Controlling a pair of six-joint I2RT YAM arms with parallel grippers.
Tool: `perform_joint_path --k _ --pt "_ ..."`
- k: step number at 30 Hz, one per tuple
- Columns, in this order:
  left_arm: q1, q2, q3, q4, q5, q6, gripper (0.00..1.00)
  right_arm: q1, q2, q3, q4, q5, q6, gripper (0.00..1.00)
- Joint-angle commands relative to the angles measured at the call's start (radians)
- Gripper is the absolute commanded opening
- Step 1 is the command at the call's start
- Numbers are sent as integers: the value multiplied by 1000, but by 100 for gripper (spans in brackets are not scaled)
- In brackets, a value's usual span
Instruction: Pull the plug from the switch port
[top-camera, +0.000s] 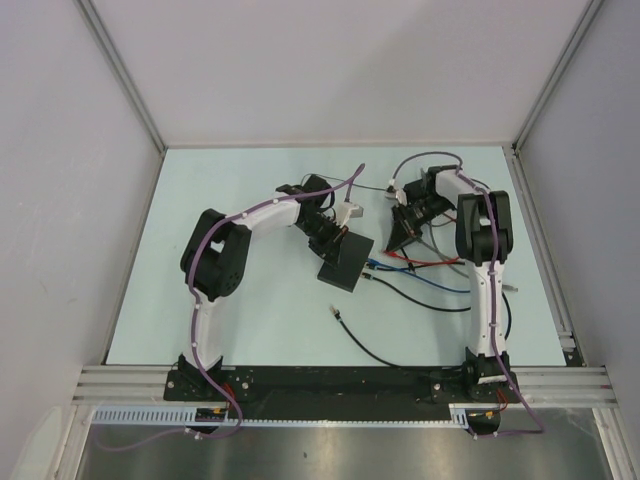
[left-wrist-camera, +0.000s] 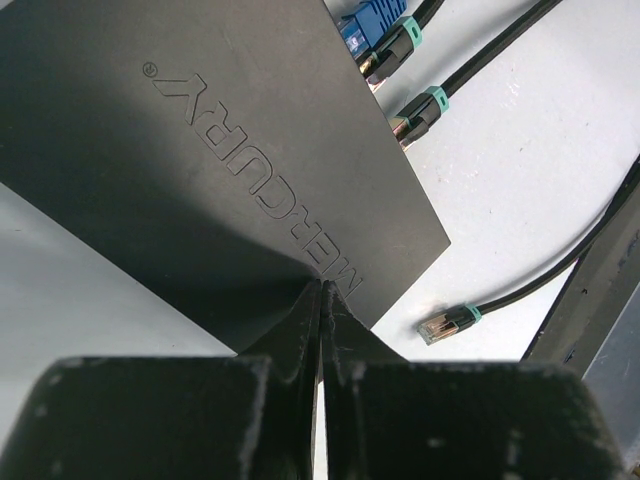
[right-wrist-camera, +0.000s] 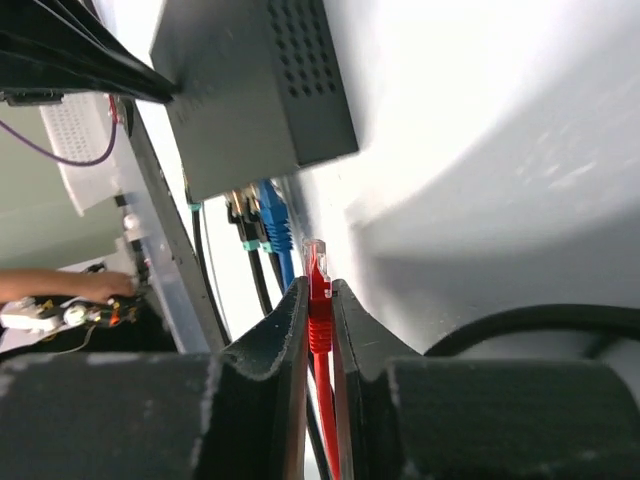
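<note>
The flat black switch box (top-camera: 345, 262) (left-wrist-camera: 200, 150), embossed MERCURY, lies mid-table. My left gripper (left-wrist-camera: 322, 287) (top-camera: 330, 240) is shut and empty, its tips touching the box's top near one edge. My right gripper (right-wrist-camera: 319, 290) (top-camera: 402, 238) is shut on a red plug (right-wrist-camera: 318, 270), which hangs free a short way from the box (right-wrist-camera: 250, 90). The port edge (right-wrist-camera: 232, 186) still holds a blue plug (right-wrist-camera: 270, 215) (left-wrist-camera: 368, 25) and black plugs with teal collars (left-wrist-camera: 420, 112) (right-wrist-camera: 242, 222). I cannot tell which socket the red plug faces.
One loose black cable ends in a clear plug (left-wrist-camera: 445, 323) (top-camera: 335, 312) on the table near the box. Red, blue and black cables (top-camera: 430, 275) trail right of the box toward the right arm. Aluminium rails (top-camera: 540, 250) edge the table.
</note>
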Motion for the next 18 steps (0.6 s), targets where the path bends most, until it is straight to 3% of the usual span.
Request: perform_joint_path --k 1,11,14,18 --pt "2 36 -20 4 -118 55 2 -26 -105 143 -34 -23 -4 8" --pt "2 45 3 -5 -112 61 2 -185 -113 290 213 103 165 10" --pt "2 49 9 -5 -112 61 2 -217 -113 290 279 149 208 21" --pt "2 45 14 -11 -116 68 3 -219 -137 264 329 209 268 57"
